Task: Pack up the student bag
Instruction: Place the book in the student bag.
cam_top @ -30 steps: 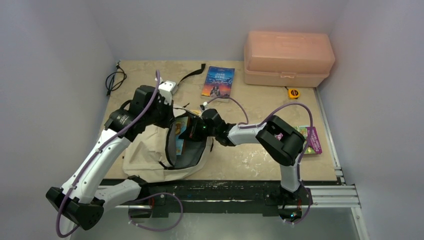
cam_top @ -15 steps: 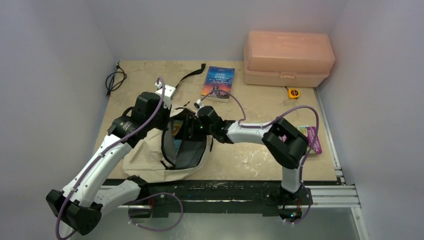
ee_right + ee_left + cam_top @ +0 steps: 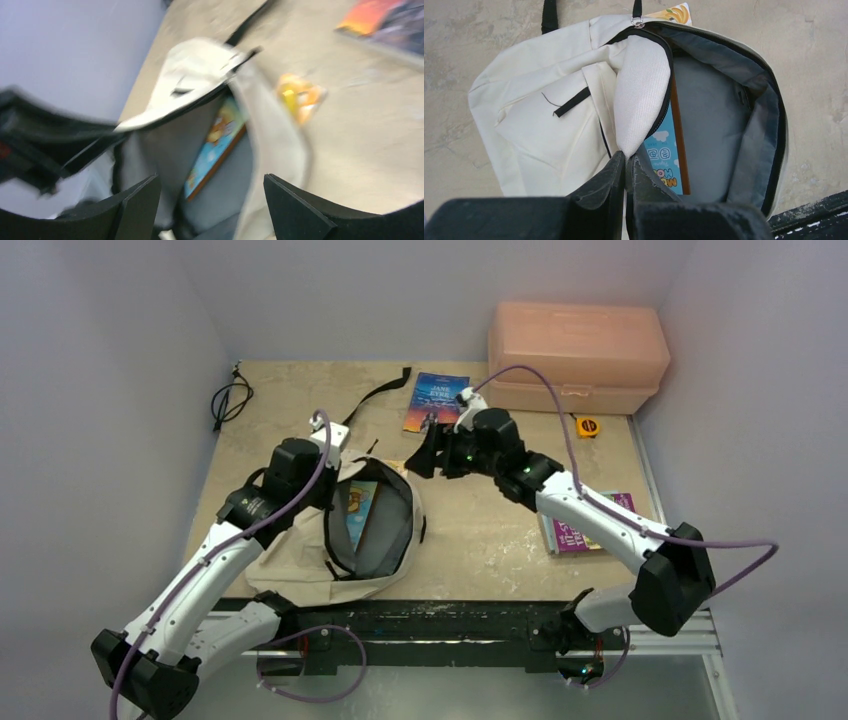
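Observation:
The student bag (image 3: 292, 545), cream fabric with a grey lining, lies unzipped on the table's near left. A blue picture book (image 3: 360, 510) lies inside it, along the left of the opening (image 3: 665, 152). My left gripper (image 3: 628, 159) is shut on the bag's cream flap (image 3: 641, 85) and holds it up, keeping the mouth wide. My right gripper (image 3: 426, 454) hangs open and empty above the table, just beyond the bag's far right rim. In the blurred right wrist view its gripper (image 3: 210, 192) looks down at the book (image 3: 220, 145) in the bag.
A dark-blue book (image 3: 437, 402) lies far centre, and a purple book (image 3: 585, 531) lies at the right under the right arm. A salmon-pink box (image 3: 576, 355) and a yellow tape measure (image 3: 587, 425) are at the far right. A black cable (image 3: 230, 400) is far left. A small orange-yellow item (image 3: 672, 12) lies by the bag's top.
My right gripper opened, left the blue book in the bag, and drew back up and to the right out of the opening. The left gripper kept its hold on the flap.

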You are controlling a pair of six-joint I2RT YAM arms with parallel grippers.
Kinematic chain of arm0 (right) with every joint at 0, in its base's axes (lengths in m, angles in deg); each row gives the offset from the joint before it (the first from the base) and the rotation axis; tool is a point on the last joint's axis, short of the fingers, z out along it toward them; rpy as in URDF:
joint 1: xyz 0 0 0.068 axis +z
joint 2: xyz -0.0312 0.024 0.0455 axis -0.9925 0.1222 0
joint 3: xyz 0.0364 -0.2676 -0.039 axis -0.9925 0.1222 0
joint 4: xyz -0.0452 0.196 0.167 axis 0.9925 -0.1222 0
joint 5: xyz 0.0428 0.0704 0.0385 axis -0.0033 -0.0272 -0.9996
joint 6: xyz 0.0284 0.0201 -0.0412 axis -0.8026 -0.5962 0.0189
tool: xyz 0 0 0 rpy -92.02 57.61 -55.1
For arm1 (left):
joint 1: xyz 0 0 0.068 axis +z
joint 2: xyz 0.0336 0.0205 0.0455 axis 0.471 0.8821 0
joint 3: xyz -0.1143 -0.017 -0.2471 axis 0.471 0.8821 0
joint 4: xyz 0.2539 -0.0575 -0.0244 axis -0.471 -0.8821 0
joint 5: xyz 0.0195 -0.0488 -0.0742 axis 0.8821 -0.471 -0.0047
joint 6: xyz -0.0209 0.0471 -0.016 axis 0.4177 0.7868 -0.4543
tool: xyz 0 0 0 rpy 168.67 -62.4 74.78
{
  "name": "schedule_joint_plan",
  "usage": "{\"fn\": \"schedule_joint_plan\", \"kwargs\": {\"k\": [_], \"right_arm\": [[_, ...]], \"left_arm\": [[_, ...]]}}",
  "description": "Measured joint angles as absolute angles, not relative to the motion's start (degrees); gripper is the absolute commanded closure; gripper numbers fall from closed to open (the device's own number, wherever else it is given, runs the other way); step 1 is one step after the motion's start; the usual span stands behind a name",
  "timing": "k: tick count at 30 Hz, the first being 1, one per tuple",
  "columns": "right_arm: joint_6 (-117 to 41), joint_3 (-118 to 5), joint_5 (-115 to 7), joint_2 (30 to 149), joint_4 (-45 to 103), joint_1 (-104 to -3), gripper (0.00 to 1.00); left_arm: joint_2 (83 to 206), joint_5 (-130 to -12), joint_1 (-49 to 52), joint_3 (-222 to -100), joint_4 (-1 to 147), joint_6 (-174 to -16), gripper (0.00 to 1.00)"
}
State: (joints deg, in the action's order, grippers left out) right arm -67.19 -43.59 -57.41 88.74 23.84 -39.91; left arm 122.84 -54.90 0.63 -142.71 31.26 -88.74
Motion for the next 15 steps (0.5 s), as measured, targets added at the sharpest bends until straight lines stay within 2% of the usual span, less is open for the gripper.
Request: {"fn": "schedule_joint_plan", "kwargs": {"k": [3,6,11,15], "right_arm": [[-66.8,-42.7,-57.4,88.7,23.7,-47.6,0.19],[-67.2,-42.4,-57.9,91.7,23.9,-53.6,0.23],[-69.6,-44.0,-57.5,99.6,22.8,-59.1,0.23],[-71.1,-42.4,-55.5,99.4,22.3,-61.4,0.19]], "left_arm": [[123.6,-56.6,0.6,-142.7,31.3,-88.8,1.00],[124.4,-59.7,0.6,-142.7,31.4,-89.3,1.00],[129.0,-66.9,0.6,-145.4,29.7,-93.0,1.00],[132.4,-71.9,0.6,-145.7,30.1,-97.5,1.00]]}}
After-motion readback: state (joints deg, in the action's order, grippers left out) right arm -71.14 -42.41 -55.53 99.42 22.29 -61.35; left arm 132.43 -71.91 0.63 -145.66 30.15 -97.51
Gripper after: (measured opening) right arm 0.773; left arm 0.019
